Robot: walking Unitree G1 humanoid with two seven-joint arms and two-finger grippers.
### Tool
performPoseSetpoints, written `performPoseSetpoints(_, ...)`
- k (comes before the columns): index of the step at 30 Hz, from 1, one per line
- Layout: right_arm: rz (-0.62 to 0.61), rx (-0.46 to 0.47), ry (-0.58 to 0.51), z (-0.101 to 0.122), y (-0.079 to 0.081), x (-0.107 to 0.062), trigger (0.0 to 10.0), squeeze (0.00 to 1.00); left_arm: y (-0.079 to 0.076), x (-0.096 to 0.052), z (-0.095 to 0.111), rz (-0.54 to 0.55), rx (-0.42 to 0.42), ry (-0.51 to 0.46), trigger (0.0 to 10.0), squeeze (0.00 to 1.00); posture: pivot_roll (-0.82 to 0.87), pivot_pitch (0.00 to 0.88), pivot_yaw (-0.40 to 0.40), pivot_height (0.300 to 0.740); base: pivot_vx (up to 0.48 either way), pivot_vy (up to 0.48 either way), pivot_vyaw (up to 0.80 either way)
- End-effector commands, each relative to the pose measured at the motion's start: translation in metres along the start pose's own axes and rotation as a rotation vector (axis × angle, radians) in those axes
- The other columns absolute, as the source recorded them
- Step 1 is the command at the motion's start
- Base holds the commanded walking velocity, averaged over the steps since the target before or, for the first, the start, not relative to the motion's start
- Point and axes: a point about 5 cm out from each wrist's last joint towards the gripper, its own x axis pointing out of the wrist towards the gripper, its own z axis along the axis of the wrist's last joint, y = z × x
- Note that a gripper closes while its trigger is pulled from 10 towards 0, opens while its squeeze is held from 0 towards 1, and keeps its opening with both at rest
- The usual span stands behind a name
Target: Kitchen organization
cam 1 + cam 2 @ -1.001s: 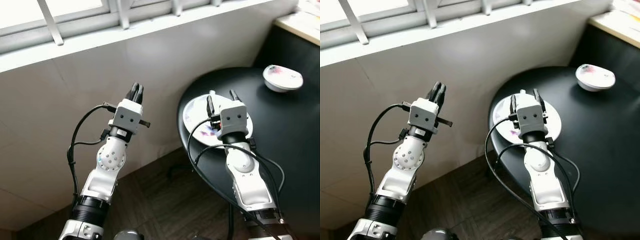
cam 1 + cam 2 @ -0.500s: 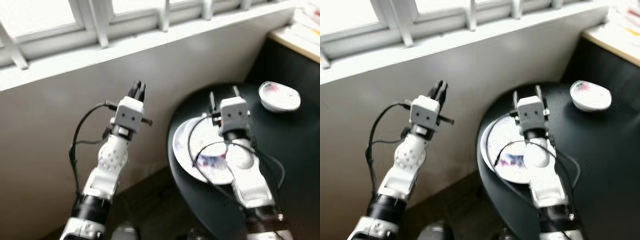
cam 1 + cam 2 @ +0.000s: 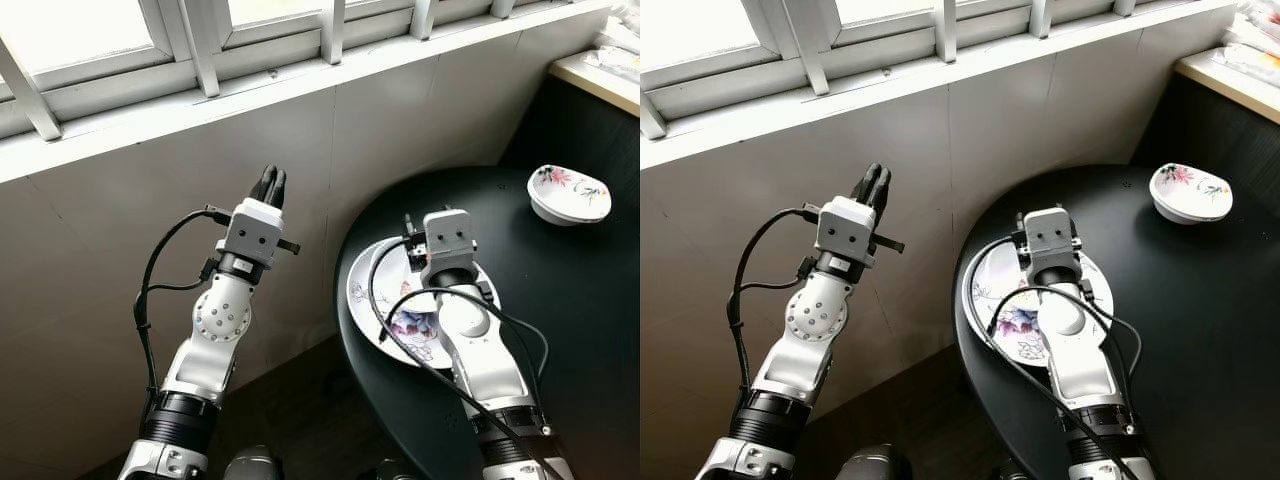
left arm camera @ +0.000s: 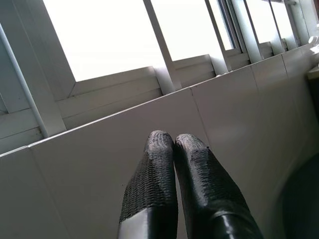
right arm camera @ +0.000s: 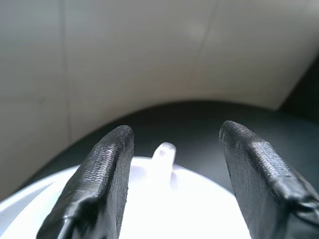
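A white plate (image 3: 392, 322) with a floral pattern lies near the left edge of the round black table (image 3: 570, 310). My right gripper (image 5: 174, 132) hangs open just above the plate's far part, one finger on each side of a small white piece (image 5: 163, 152) at the rim, touching nothing. A small floral bowl (image 3: 568, 192) stands at the table's far right. My left gripper (image 3: 268, 184) is shut and empty, raised in front of the tiled wall, left of the table.
A tiled wall (image 3: 120, 230) under a white window sill (image 3: 300, 85) runs behind both arms. A light countertop (image 3: 600, 68) stands at the far right above a dark cabinet. Dark wood floor (image 3: 300, 420) lies below, left of the table.
The camera has shifted, showing more of the window. My right gripper has tipped lower over the plate, still open. The left arm has kept its pose.
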Motion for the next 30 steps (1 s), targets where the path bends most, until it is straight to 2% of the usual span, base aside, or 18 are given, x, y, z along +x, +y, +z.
performPoseSetpoints(1,0.044,-0.006,0.008,0.002,0.002,0.005,10.0,0.00,-0.002,0.000,0.000,-0.009,0.004,0.005,10.0,0.00,0.14,0.000,-0.022,0.740,0.000,0.000,0.00)
performPoseSetpoints(5,0.056,-0.003,0.015,0.003,0.004,0.007,10.0,0.00,-0.002,0.001,-0.001,-0.011,0.007,0.008,10.0,0.00,0.14,0.000,-0.023,0.740,0.000,0.000,0.00)
performPoseSetpoints(7,0.056,0.018,0.070,-0.002,0.003,0.012,10.0,0.00,-0.002,0.001,-0.002,-0.011,0.012,0.012,10.0,0.00,0.15,0.000,-0.027,0.740,0.000,0.000,0.00)
performPoseSetpoints(10,0.054,0.029,0.081,-0.003,0.003,0.013,10.0,0.00,-0.001,0.002,-0.002,-0.010,0.012,0.011,10.0,0.00,0.15,0.000,-0.028,0.740,0.000,0.000,0.00)
performPoseSetpoints(14,0.016,0.086,0.159,-0.011,-0.001,0.015,10.0,0.00,0.000,0.002,-0.002,-0.004,0.016,0.011,10.0,0.00,0.16,0.000,-0.030,0.740,0.000,0.000,0.00)
performPoseSetpoints(16,-0.013,0.140,0.234,-0.019,-0.002,0.014,10.0,0.00,0.000,0.001,-0.002,-0.003,0.017,0.012,10.0,0.00,0.16,0.000,-0.031,0.740,0.000,0.000,0.00)
performPoseSetpoints(17,-0.013,0.140,0.234,-0.019,-0.002,0.014,10.0,0.00,0.000,0.001,-0.002,-0.003,0.017,0.012,10.0,0.00,0.16,0.000,-0.031,0.740,0.000,0.000,0.00)
performPoseSetpoints(25,0.030,0.224,0.335,-0.030,0.006,0.012,10.0,0.00,-0.002,0.001,-0.003,-0.010,0.015,0.017,10.0,0.00,0.15,0.000,-0.029,0.740,0.000,0.000,0.00)
performPoseSetpoints(30,0.044,0.230,0.360,-0.032,0.009,0.012,10.0,0.00,-0.002,0.001,-0.004,-0.011,0.019,0.022,10.0,0.00,0.15,0.000,-0.031,0.740,0.000,0.000,0.00)
